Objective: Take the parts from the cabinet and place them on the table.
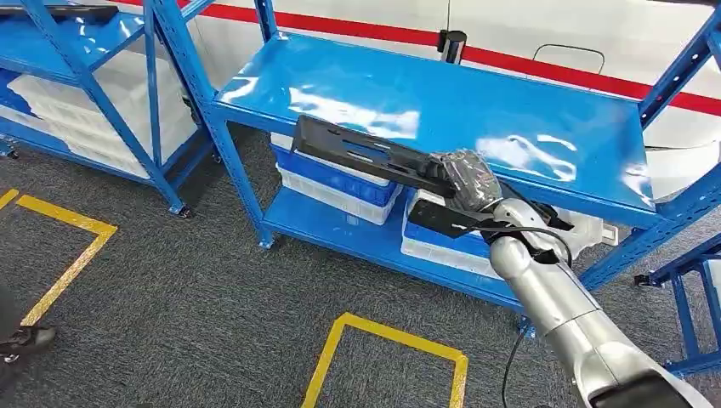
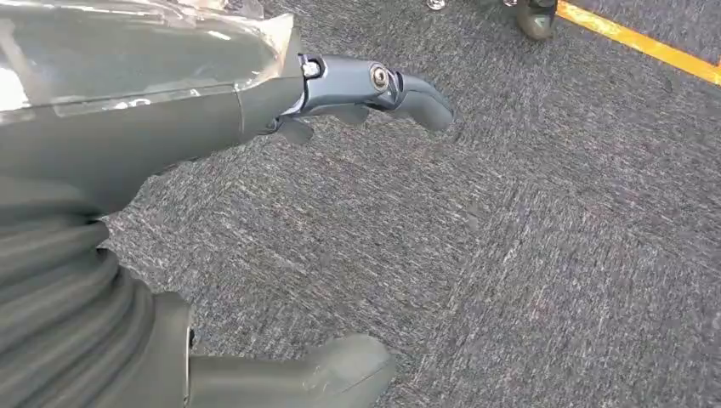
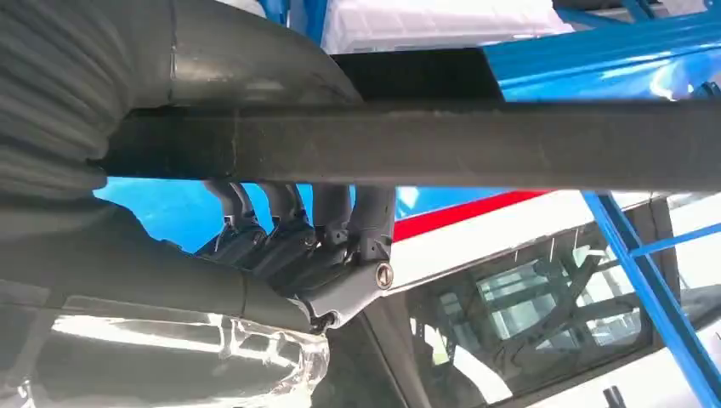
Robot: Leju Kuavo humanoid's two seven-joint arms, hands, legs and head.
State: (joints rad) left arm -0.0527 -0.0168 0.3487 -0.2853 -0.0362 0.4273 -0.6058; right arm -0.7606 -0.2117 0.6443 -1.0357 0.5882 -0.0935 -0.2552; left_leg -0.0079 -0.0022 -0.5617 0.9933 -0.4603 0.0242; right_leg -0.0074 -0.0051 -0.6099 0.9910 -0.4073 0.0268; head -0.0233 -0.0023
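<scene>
A: What is the right hand (image 1: 466,177) doing?

B: It grips a long black metal part (image 1: 366,155), held out over the front edge of the blue shelf (image 1: 476,102). The hand is wrapped in clear film, so from the head view its fingers are hard to make out.

A: Does the right wrist view help?

B: Yes. There the dark fingers (image 3: 298,223) curl around the black part (image 3: 476,144), which runs as a flat bar across the whole picture and is cut off at the right edge. The fingertips are hidden behind the bar.

A: Anything else near the part?

B: From the head, a second black piece (image 1: 442,219) shows just below the hand, partly hidden by the wrist. I cannot tell whether it touches the held part. Under the shelf sit white and blue bins (image 1: 336,180), their far sides hidden by the shelf board.

A: And the left hand?

B: The left wrist view shows the left hand (image 2: 340,229) hanging over grey carpet (image 2: 553,238). Its fingers are apart and it holds nothing. A yellow floor line (image 2: 646,47) crosses the far corner, and a dark shoe (image 2: 536,15) is cut off at the picture's edge.
</scene>
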